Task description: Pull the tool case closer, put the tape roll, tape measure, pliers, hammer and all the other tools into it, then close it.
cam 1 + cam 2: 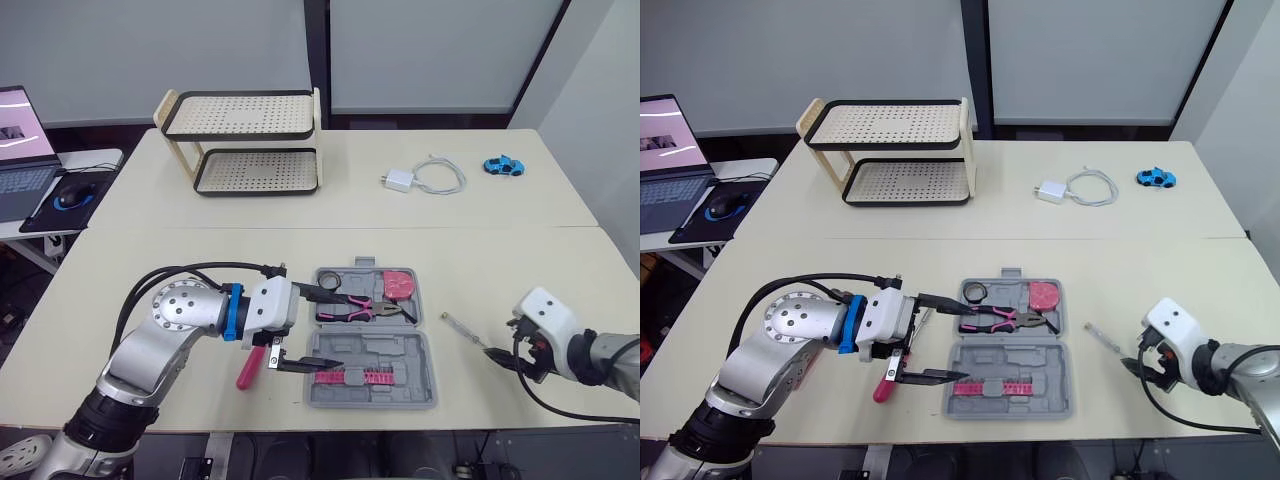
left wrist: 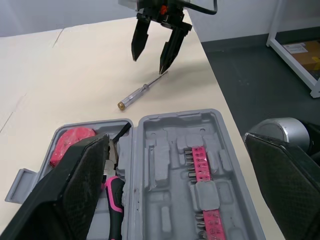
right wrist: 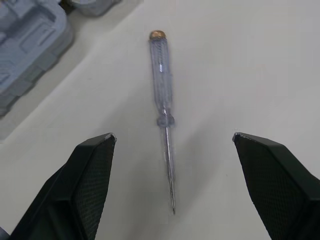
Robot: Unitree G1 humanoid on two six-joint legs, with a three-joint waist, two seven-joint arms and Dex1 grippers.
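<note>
**Screwdriver loose on the table, case open, both grippers empty**

The screwdriver (image 3: 163, 100) lies flat on the table (image 1: 200, 250), just to the right of the tool case (image 1: 400, 350) and apart from it. Its long axis runs on a diagonal. The brass-capped end of the clear handle points back toward the case, and the metal tip points toward the table's near right, at the right gripper (image 2: 148, 64). That gripper is spread wide with nothing in it. In the right wrist view its fingers stand on either side of the shaft. I cannot tell whether a fingertip touches the tip.

The grey case lies open, its long side running left to right. The far half holds the tape roll (image 1: 327, 290) at the left, the red tape measure (image 1: 400, 283) at the right, and the pliers (image 1: 365, 310) lying left to right with the pink grips to the left and the nose to the right. The near half carries a pink bit strip (image 1: 355, 375).

The left gripper (image 1: 338, 327) hangs over the case's left end, fingers far apart and holding nothing. One finger is above the pliers' grips and the other is above the near half. A pink handle (image 1: 248, 370) sticks out from under it, left of the case; its head is hidden.

At the far side of the table stand a two-tier rack (image 1: 245, 140), a charger with cable (image 1: 400, 180) and a blue toy car (image 1: 503, 166).
</note>
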